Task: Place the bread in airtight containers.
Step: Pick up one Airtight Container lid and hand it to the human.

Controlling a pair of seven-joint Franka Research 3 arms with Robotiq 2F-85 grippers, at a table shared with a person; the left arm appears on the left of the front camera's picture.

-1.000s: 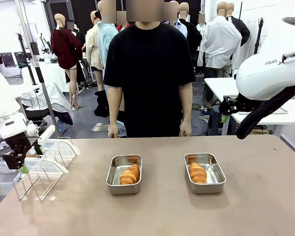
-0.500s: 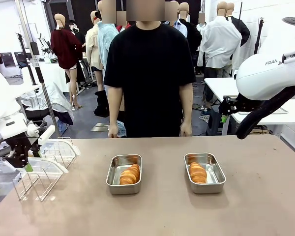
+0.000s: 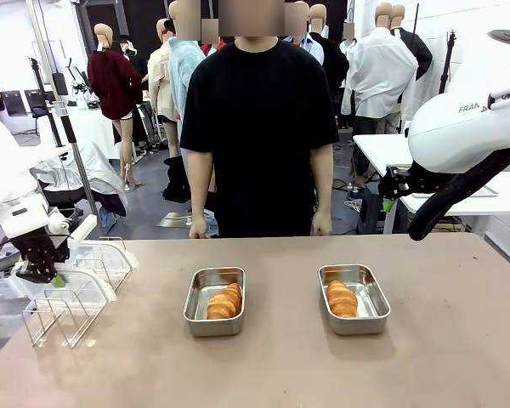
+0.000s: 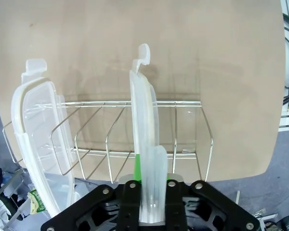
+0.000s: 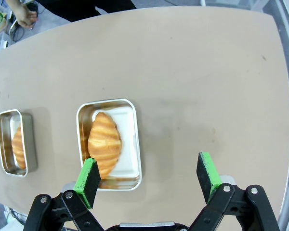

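Bread rolls point(image 3: 224, 301) lie one to a tin: one in the left steel tin point(image 3: 192, 308), the other roll point(image 3: 342, 298) in the right steel tin point(image 3: 376, 299). Both tins stand mid-table, well apart, in front of the standing person point(image 3: 259, 127). Neither tin has a cover on.

Judging by the ridged, glossy crust, the rolls are light and soft and would crush under a hard pinch. If one needs shifting, a gentle hold across its middle looks safest. What remains seems to be the covering.

At the table's left edge the left gripper point(image 4: 148, 166) is clenched on a translucent lid point(image 4: 143, 120) that stands upright in the wire rack point(image 4: 183, 103), pinched by the edge nearest the fingers. A second lid point(image 4: 38, 144) leans in a slot beside it. The held lid looks thin, springy and slick, so I would expect it to flex or slip if lifted fast.

The right gripper point(image 5: 148, 179) hangs released, jaws wide, high over the table above a filled tin, touching nothing.
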